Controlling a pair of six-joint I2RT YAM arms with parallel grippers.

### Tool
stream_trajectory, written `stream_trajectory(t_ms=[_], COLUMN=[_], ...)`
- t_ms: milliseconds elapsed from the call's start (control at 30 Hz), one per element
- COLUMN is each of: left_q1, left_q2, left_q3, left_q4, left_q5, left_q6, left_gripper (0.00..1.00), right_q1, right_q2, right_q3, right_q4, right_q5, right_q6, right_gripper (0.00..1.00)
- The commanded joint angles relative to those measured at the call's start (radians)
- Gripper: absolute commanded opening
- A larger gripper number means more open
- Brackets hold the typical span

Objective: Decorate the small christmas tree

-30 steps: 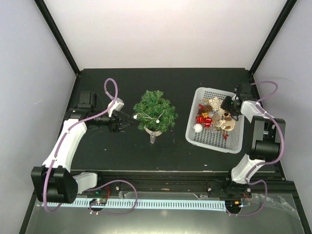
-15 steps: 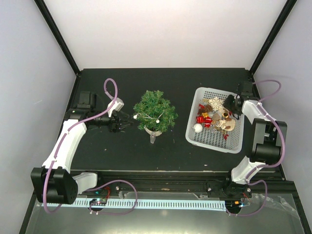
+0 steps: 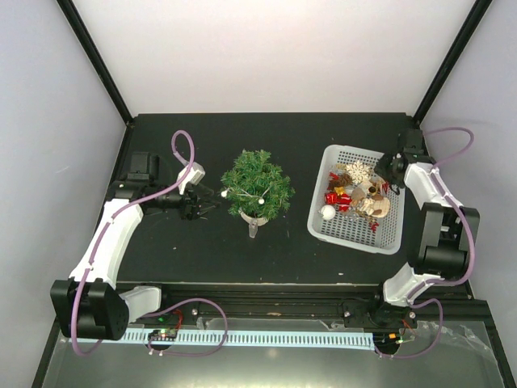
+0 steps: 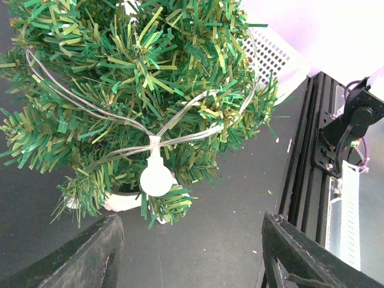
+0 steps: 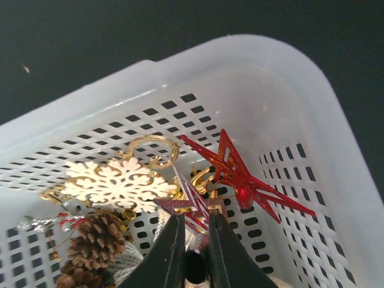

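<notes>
The small christmas tree (image 3: 257,184) stands mid-table in its white pot, with a clear string and a white ball (image 4: 156,178) hanging on its branches (image 4: 138,72). Just left of the tree, my left gripper (image 3: 212,202) is open, and its fingers frame bare table below the ball (image 4: 192,246). My right gripper (image 3: 388,171) is over the back right corner of the white basket (image 3: 355,234). It (image 5: 192,219) is shut on a shiny silver star (image 5: 191,201), nipping the lower part of it between the fingertips.
Inside the basket (image 5: 240,66) lie a bright red star (image 5: 246,177), a white snowflake (image 5: 114,183), gold pieces and pinecones (image 5: 96,240). A black rail (image 4: 312,150) runs along the table's near edge. Bare black table lies between the tree and the basket.
My right gripper has closed on the silver star and drawn slightly toward the basket's back right corner. The left arm has barely moved.
</notes>
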State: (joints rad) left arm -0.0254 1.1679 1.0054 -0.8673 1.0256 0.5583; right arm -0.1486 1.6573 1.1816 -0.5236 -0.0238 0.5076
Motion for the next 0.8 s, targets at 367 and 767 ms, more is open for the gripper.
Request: stream_trajectory(t_ms=[367, 767], left_q1=[0.005, -0.158], left_q2=[-0.060, -0.049], left_q3=[0.194, 0.430], left_q4=[-0.106, -0.071], left_q5=[-0.120, -0.347], left_q6=[0.148, 0.226], left_gripper=[0.68, 0.70], right_q1=[0.036, 0.325], right_q2=[-0.341, -0.553], right_q3=[0.092, 0.193], right_q4=[-0.132, -0.254], right_q5=[-0.093, -0.149], right_q6=[0.020, 0.041], right_gripper=[0.02, 0.02])
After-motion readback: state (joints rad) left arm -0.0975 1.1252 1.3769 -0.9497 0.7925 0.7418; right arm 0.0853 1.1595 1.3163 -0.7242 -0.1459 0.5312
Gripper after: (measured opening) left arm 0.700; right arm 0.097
